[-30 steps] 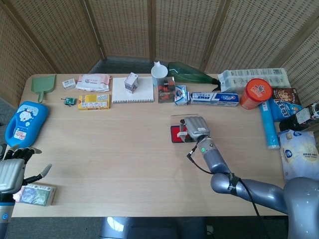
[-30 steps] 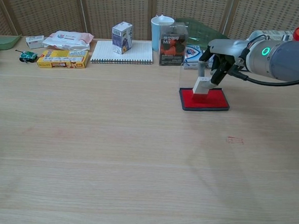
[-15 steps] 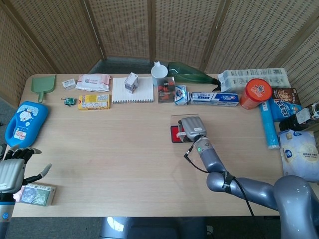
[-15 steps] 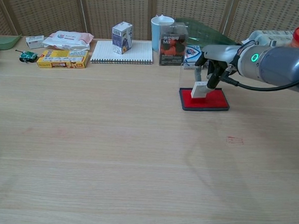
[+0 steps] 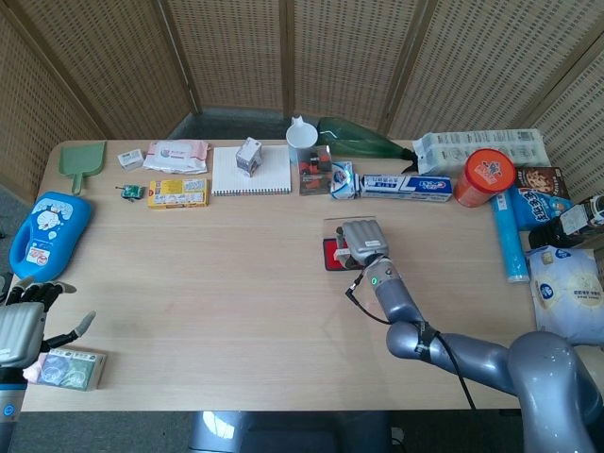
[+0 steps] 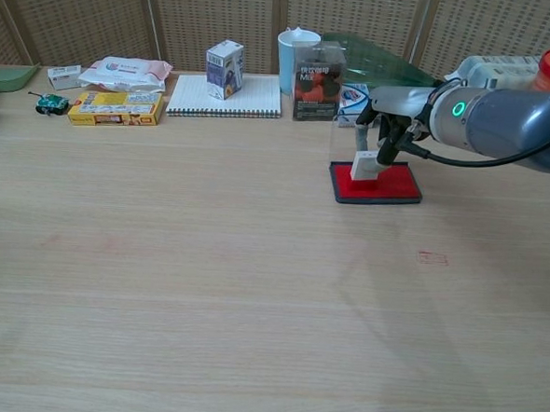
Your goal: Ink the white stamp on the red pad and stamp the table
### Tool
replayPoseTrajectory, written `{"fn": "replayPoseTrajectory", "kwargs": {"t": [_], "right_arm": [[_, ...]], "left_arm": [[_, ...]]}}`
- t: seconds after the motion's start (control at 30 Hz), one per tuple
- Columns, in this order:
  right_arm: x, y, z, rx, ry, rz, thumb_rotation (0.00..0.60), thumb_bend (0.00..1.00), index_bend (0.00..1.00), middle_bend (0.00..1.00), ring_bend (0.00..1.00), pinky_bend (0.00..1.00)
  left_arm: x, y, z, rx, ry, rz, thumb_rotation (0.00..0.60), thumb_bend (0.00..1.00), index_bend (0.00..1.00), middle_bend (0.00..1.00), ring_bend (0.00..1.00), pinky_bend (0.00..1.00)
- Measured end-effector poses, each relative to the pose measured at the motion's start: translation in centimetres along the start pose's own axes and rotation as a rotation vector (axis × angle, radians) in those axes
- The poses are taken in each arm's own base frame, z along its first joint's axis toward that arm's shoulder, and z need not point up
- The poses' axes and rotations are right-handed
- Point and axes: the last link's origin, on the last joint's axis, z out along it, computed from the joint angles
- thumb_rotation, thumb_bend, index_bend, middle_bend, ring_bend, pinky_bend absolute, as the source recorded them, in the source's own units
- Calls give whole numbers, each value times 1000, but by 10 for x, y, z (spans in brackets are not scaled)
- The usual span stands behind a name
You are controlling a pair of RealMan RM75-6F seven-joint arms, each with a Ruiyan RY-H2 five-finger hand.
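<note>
Head view: right hand sits over the red pad, hiding the stamp; left hand idles at the bench edge well left of the pad, fingers spread, empty. Chest view: white stamp is pinched in the right hand's fingers, base on the pad's left part. Press flat and even, lift straight up, don't drag the pad

White stamp stands tilted on the red pad (black-rimmed).
</note>
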Motion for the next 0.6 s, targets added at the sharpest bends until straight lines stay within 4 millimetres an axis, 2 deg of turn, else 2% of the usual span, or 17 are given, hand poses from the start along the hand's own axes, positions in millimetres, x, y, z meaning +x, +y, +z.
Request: {"fn": "replayPoseTrajectory", "kwargs": {"t": [0.27, 0.6], "right_arm": [[4, 0, -1, 1, 10, 9, 600, 425, 736, 1000, 1000, 1000], [23, 7, -24, 21, 48, 57, 600, 424, 736, 1000, 1000, 1000]], "left_arm": [[1, -1, -1, 1, 3, 1, 181, 209, 329, 333, 282, 121], [6, 3, 1, -19, 19, 1, 178, 209, 330, 333, 282, 121]]}}
